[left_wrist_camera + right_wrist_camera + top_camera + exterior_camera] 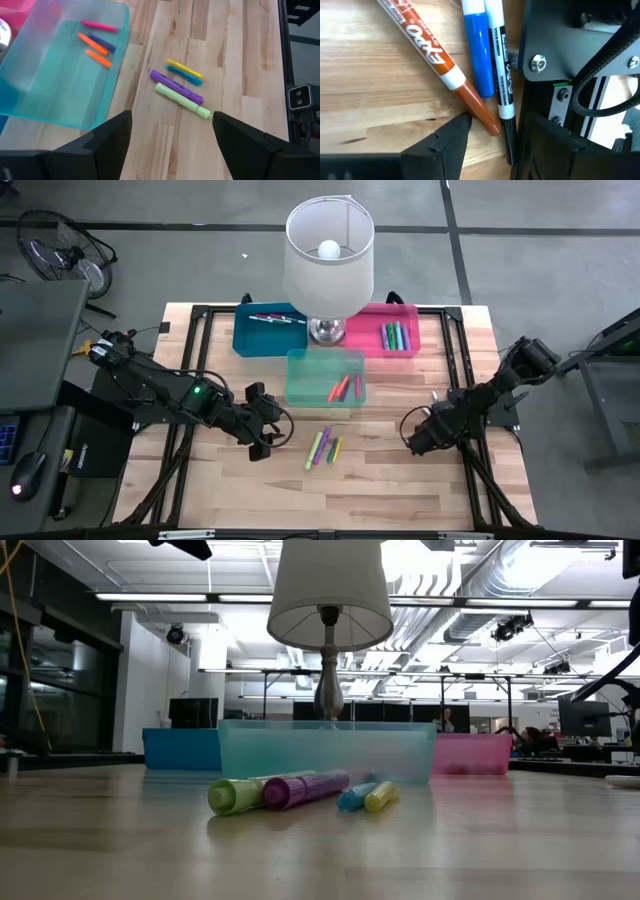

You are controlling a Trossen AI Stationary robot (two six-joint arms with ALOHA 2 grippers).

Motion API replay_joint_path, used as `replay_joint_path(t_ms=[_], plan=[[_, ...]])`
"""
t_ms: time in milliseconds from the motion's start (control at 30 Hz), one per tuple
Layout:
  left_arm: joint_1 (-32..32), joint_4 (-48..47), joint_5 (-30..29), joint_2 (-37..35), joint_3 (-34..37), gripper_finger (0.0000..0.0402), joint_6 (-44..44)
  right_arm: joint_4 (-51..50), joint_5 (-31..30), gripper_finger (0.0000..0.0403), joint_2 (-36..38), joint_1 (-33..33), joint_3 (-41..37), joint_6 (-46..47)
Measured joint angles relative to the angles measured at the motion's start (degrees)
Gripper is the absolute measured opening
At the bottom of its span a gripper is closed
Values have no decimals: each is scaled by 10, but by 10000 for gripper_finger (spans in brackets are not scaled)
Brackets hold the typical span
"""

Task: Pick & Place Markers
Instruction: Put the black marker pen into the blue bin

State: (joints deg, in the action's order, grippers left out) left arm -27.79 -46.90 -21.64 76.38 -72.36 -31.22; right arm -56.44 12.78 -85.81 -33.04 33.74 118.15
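Four markers lie side by side on the bench between both arms, long axes slanting toward the teal bin; the left tool, fingers apart, is nearer; the right tool waits, its state unclear

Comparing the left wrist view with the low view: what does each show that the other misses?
Only the left wrist view: the pink, orange and blue markers inside the teal bin, and the left gripper, open.
Only the low view shows more than a bit of the lamp, blue bin and pink bin.
Both: the teal bin and four loose markers, green, purple, blue and yellow.
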Motion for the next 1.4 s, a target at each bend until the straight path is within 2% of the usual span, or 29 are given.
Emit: replay_joint_path(t_ms=[233, 1133, 1200, 1267, 1400], plan=[[0, 0, 1, 0, 0, 275, 0, -1, -4, 194, 0, 0, 6, -3], [0, 0, 17, 0, 0, 275, 0, 15, -8, 194, 11, -1, 8, -110], [0, 0, 17, 0, 0, 275, 0, 34, -10, 194, 27, -1, 6, -120], [0, 0, 17, 0, 0, 275, 0, 97, -15, 194, 45, -1, 6, -127], [0, 0, 17, 0, 0, 275, 0, 178, -49, 195, 84, -1, -3, -134]])
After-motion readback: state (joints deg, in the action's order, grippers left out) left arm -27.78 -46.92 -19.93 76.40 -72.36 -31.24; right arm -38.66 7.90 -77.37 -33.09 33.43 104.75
